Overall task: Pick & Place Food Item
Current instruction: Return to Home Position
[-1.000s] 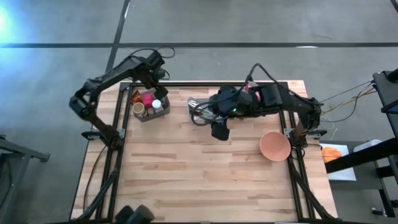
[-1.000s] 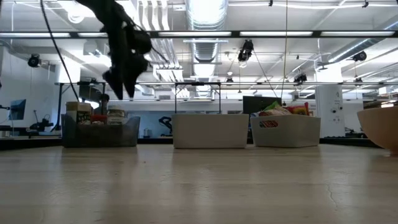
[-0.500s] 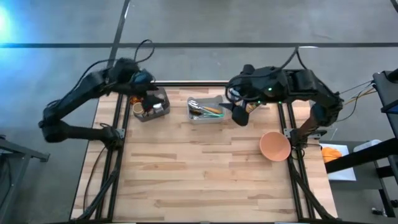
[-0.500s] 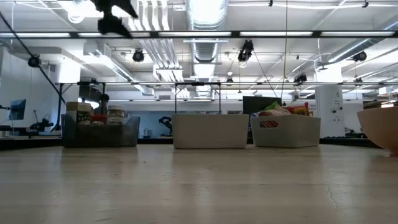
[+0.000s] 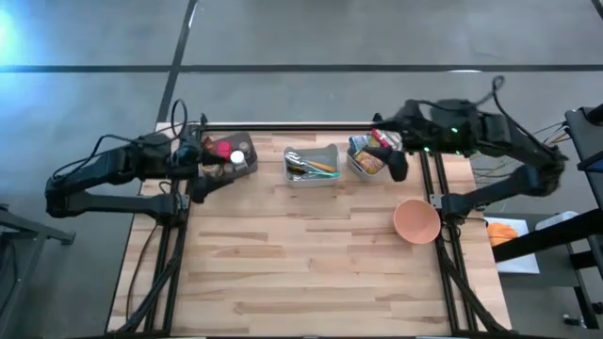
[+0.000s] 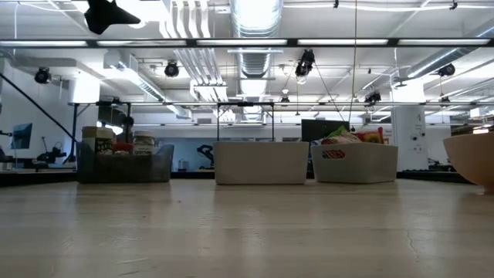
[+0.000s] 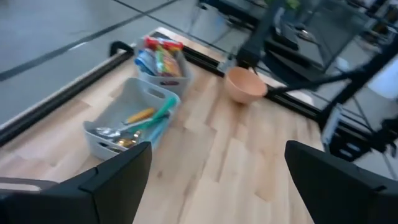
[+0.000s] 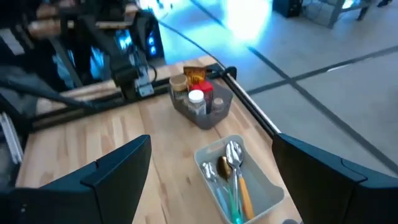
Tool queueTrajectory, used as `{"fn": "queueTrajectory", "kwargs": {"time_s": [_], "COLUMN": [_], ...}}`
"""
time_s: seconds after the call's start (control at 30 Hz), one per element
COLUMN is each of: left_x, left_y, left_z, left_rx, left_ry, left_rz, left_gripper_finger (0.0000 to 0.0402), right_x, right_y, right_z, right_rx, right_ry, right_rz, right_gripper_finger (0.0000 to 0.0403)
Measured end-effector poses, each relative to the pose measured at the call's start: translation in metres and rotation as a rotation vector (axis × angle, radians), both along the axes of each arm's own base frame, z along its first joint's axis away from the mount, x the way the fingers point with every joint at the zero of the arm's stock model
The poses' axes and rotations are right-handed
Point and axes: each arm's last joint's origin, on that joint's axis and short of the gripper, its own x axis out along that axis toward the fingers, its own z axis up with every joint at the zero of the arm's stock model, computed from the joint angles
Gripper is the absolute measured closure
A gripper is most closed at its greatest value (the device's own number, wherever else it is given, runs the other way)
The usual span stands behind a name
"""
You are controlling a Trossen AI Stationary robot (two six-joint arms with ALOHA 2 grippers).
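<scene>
Wooden worktop (image 5: pixel 311 254) carries a black bin (image 8: pixel 208 116) at its back left, seasoning bottles (image 8: pixel 196 99) standing inside, then a gray bin (image 5: pixel 312 165) of cutlery and a bin of food packets (image 5: pixel 366 155). Left hand (image 5: pixel 196 156) hangs by the black bin, spread wide and empty. Right hand (image 5: pixel 398 168) is beside the packets, likewise spread.

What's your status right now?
Left gripper open, empty, left edge. Right gripper open, empty, beside right bin. Bottles in black bin. Nothing in the way.
</scene>
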Motion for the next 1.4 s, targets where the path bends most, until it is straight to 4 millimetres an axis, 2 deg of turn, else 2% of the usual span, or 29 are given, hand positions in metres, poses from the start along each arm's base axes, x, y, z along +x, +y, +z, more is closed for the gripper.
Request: {"fn": "queueTrajectory", "kwargs": {"time_s": [0.2, 0.33, 0.43, 0.53, 0.63, 0.73, 0.93, 1.1, 1.4], "left_x": [-0.009, -0.011, -0.012, -0.009, -0.005, -0.003, -0.002, -0.001, -0.002], "left_y": [-0.008, -0.008, -0.008, -0.011, -0.014, -0.016, -0.016, -0.016, -0.016], "left_z": [-0.015, -0.035, -0.055, -0.076, -0.088, -0.098, -0.116, -0.132, -0.162], "left_rx": [0.018, -0.092, -0.101, -0.092, -0.101, -0.092, -0.081, -0.051, 0.012], "left_ry": [0.018, 0.001, -0.005, -0.045, -0.159, -0.218, -0.181, -0.144, -0.23], "left_rz": [-0.062, 0.007, 0.014, -0.07, -0.148, -0.209, -0.215, -0.228, -0.233], "left_gripper_finger": [0.0029, 0.0029, 0.0029, 0.0029, 0.0029, 0.0029, 0.0029, 0.0029, 0.0029], "right_x": [-0.042, -0.071, -0.092, -0.108, -0.123, -0.131, -0.138, -0.139, -0.141], "right_y": [0.002, 0.002, 0.004, 0.005, 0.007, 0.009, 0.012, 0.012, 0.012], "right_z": [-0.039, -0.068, -0.093, -0.112, -0.13, -0.146, -0.177, -0.2, -0.219], "right_rx": [0.071, 0.063, 0.092, 0.126, 0.16, 0.151, 0.087, 0.073, -0.032], "right_ry": [-0.134, -0.167, -0.148, -0.174, -0.242, -0.34, -0.506, -0.53, -0.514], "right_rz": [-0.072, -0.173, -0.192, -0.204, -0.21, -0.142, -0.028, -0.019, 0.003], "right_gripper_finger": [0.0071, 0.0071, 0.0071, 0.0071, 0.0071, 0.0071, 0.0071, 0.0071, 0.0071]}}
